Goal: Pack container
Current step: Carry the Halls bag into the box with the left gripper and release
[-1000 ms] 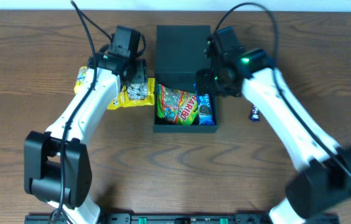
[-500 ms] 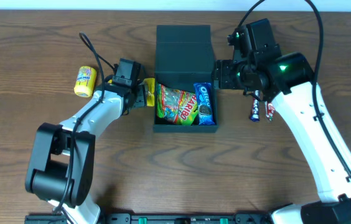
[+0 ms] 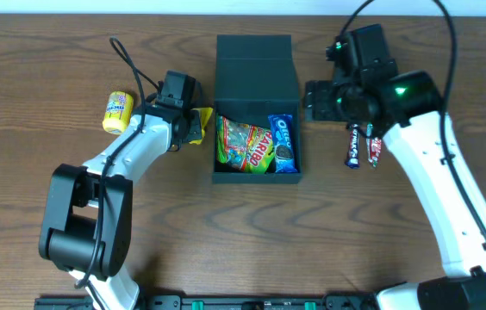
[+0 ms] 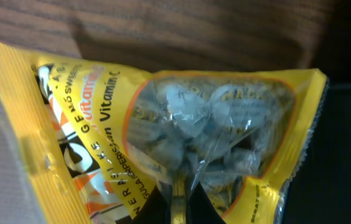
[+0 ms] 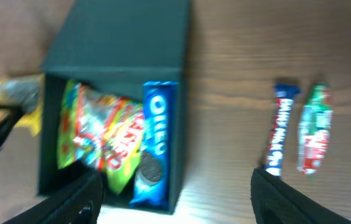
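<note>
**Pack container: third packet on approach, two bars and a roll outstanding**

Step in hand: loading. The container [image 3: 258, 176] sits mid-tabletop [image 3: 226, 241], its lid [image 3: 255, 60] folded back to the far side. It already holds a Haribo bag [image 3: 245, 145] on the left and an Oreo pack [image 3: 283, 142] along the right wall.

Left gripper [image 3: 190, 129]: just outside the container's left wall, jaws closed on a yellow candy bag [image 3: 201, 122]. In the left wrist view the bag [image 4: 182, 137] fills the frame, clear window facing the camera, "Vitamin C" legible.

Right gripper [image 3: 312, 102]: above the tabletop just right of the container, jaws wide and empty. The right wrist view shows both fingers [image 5: 82, 199] far apart.

Not yet packed: a dark blue bar [image 3: 352, 146] and a green-and-red bar [image 3: 372, 148] side by side right of the container, and a yellow roll [image 3: 116, 112] well to the left.

Next move, as I judge it: carry the yellow bag right over the left wall and release it on or beside the Haribo bag. Floor space looks tight, so the bag may catch on the rim. The right arm is well placed for the bars.

Hard to make out:
- Only the tips of the left jaws show in front of the bag in the wrist view, so the grip point is unclear.
- The right wrist view is motion-blurred and the bar labels are unreadable.
- The container floor under the packets is not visible.
</note>
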`<state>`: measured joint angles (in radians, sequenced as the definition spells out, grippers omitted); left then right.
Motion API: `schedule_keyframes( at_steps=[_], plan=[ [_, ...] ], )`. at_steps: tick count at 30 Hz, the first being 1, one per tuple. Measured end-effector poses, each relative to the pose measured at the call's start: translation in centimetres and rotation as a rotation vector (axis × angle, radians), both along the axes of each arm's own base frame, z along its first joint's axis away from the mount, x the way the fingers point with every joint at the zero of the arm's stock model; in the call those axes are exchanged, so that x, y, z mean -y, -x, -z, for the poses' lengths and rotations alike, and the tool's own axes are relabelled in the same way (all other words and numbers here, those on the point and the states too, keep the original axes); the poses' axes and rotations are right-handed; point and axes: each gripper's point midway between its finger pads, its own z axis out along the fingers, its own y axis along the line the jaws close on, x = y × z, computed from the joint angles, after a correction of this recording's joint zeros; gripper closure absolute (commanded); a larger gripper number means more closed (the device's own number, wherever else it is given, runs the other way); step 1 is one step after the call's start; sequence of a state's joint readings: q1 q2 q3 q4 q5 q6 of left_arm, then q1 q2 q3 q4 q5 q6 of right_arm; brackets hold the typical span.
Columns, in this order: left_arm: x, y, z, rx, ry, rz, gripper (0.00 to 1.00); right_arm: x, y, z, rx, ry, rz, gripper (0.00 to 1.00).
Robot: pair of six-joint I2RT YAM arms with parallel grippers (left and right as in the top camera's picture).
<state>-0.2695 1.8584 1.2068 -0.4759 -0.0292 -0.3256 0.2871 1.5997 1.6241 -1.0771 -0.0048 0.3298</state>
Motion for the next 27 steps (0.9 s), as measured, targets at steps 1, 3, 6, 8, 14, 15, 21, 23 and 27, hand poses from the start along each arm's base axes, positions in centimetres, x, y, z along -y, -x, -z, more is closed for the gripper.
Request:
schedule_keyframes(
  at_steps=[1, 3, 6, 8, 14, 15, 21, 23, 27],
  plan=[
    [0.0, 0.1, -0.4, -0.017, -0.005, 0.001, 0.94, 1.1, -0.3, 0.0, 0.001, 0.005, 0.029, 0.25],
    [0.1, -0.2, -1.4, -0.019, -0.007, 0.003, 0.94, 2.7, -0.6, 0.2, -0.002, 0.012, 0.070, 0.25],
    [0.7, -1.4, -4.1, 0.030, 0.000, 0.015, 0.94, 4.7, -0.7, 1.2, -0.022, 0.023, 0.121, 0.25],
    [1.4, -1.8, -6.4, 0.078, 0.011, 0.027, 0.94, 5.6, -0.6, 2.2, -0.044, 0.029, 0.145, 0.25],
    [5.8, -0.1, -14.4, 0.246, 0.068, 0.134, 0.94, 7.3, -0.1, 4.7, -0.091, 0.038, 0.189, 0.26],
    [6.9, 0.6, -14.8, 0.249, 0.074, 0.163, 0.94, 7.5, -0.1, 4.7, -0.093, 0.037, 0.196, 0.26],
    [10.8, 4.3, -13.2, 0.148, 0.072, 0.274, 0.94, 8.5, -0.3, 4.7, -0.090, 0.033, 0.228, 0.27],
    [10.9, 4.7, -12.5, 0.116, 0.070, 0.268, 0.94, 8.7, -0.3, 4.7, -0.092, 0.031, 0.238, 0.27],
    [11.6, 5.1, -11.3, 0.069, 0.106, 0.269, 0.94, 8.8, -0.2, 4.8, -0.095, 0.030, 0.241, 0.27]
  ],
)
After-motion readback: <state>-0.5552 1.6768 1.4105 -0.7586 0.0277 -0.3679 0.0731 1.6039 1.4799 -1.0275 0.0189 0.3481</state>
